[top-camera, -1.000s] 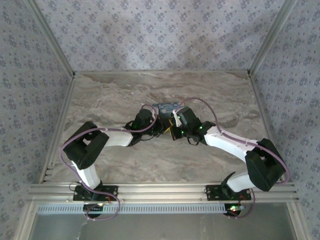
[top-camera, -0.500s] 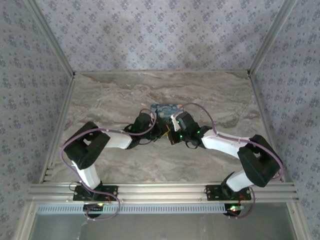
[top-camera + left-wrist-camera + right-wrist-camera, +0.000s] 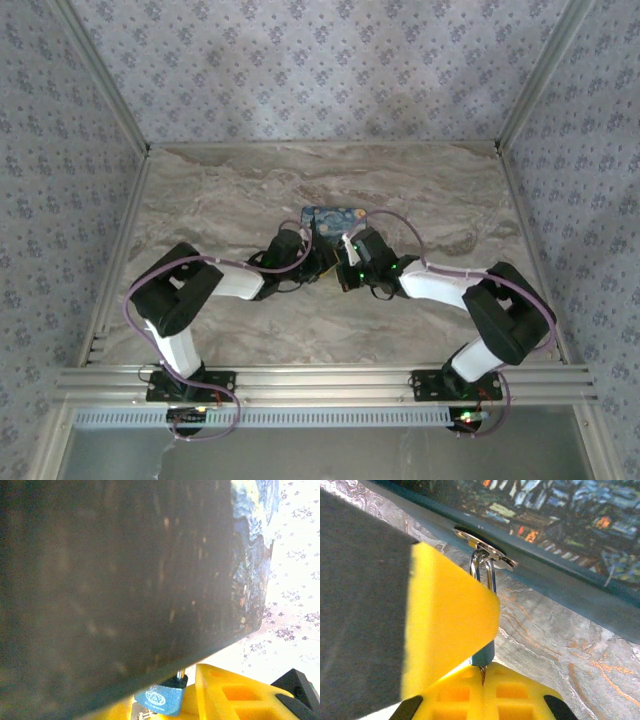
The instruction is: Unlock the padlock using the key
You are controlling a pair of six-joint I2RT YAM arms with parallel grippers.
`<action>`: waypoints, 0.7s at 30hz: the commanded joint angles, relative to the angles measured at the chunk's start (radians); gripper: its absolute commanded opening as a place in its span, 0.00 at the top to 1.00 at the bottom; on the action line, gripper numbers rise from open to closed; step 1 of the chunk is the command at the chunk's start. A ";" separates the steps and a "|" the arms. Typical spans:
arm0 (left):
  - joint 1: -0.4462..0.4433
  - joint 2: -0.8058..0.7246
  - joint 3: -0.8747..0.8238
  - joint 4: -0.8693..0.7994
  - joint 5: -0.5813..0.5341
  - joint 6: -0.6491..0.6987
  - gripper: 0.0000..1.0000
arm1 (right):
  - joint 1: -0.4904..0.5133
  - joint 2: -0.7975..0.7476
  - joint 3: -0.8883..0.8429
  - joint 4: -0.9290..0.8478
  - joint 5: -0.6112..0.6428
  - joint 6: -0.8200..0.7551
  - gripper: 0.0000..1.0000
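A small blue padlock (image 3: 161, 698) hangs by its steel shackle (image 3: 485, 573) from a metal hasp (image 3: 485, 550) on the edge of a dark box with a night-sky print (image 3: 335, 218). My left gripper (image 3: 320, 266) is opening around the padlock, with the body between its yellow fingers (image 3: 447, 625). From below, my right gripper (image 3: 482, 675) is shut on the key (image 3: 482, 671). The key's bronze blade stands at the padlock's underside (image 3: 483, 655). How deep the blade sits is hidden.
The marble-patterned table (image 3: 230, 190) is walled by patterned panels at the back and both sides. The box lies at the centre, just beyond both grippers. An aluminium rail (image 3: 320, 380) runs along the near edge by the arm bases.
The right arm's elbow has swung inward to the left and its gripper has settled under the padlock. The left gripper has shifted slightly. More of the box's top shows.
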 commanded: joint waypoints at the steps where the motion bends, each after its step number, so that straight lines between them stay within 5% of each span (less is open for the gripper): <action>1: -0.010 -0.042 -0.037 0.002 -0.007 -0.004 0.63 | -0.009 0.008 -0.019 0.013 0.025 -0.012 1.00; 21: 0.106 -0.431 -0.092 -0.401 -0.148 0.169 0.55 | 0.061 -0.017 0.065 -0.115 0.129 -0.257 1.00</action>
